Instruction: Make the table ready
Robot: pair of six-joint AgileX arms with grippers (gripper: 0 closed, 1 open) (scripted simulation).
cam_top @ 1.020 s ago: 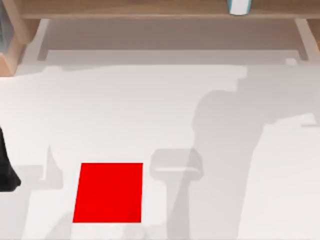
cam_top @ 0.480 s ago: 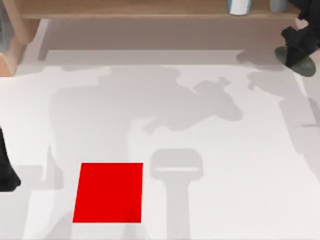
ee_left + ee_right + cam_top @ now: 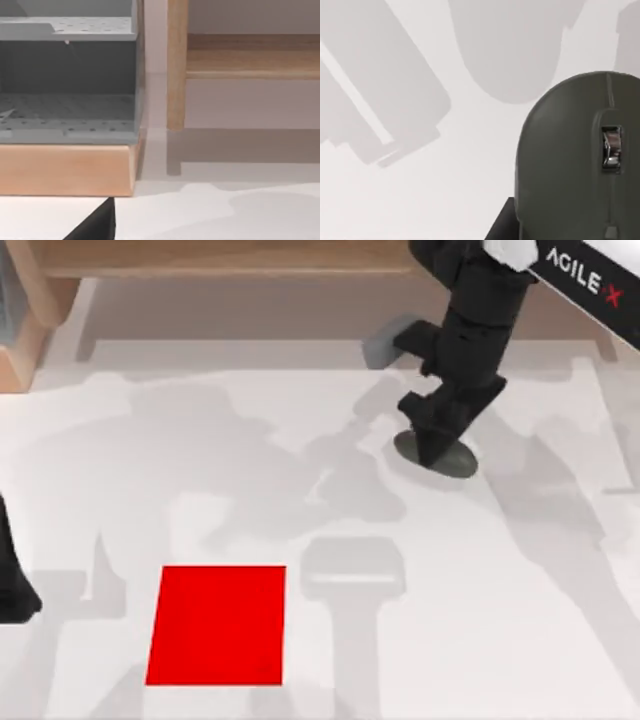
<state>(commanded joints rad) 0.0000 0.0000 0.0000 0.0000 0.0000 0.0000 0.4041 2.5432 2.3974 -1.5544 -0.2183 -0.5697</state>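
Note:
The white table [image 3: 500, 620] takes up most of the top view. Over its back right part my right gripper [image 3: 440, 440] is shut on a dark grey-green computer mouse [image 3: 460, 462]. The right wrist view shows the mouse [image 3: 570, 165] from close by, with its silver scroll wheel and the white tabletop [image 3: 420, 200] beneath it. I cannot tell whether the mouse touches the table. My left arm [image 3: 12, 585] is parked at the table's left edge.
A red rectangular mat [image 3: 218, 625] lies flat at the front left. A light-brown wooden shelf [image 3: 220, 258] runs along the back edge. Beside the shelf's post [image 3: 176, 65], the left wrist view shows a grey perforated rack [image 3: 67, 80] on a wooden base.
My right arm has swung in from the back right corner toward the middle of the table, carrying the mouse forward and to the left. The left arm has not moved.

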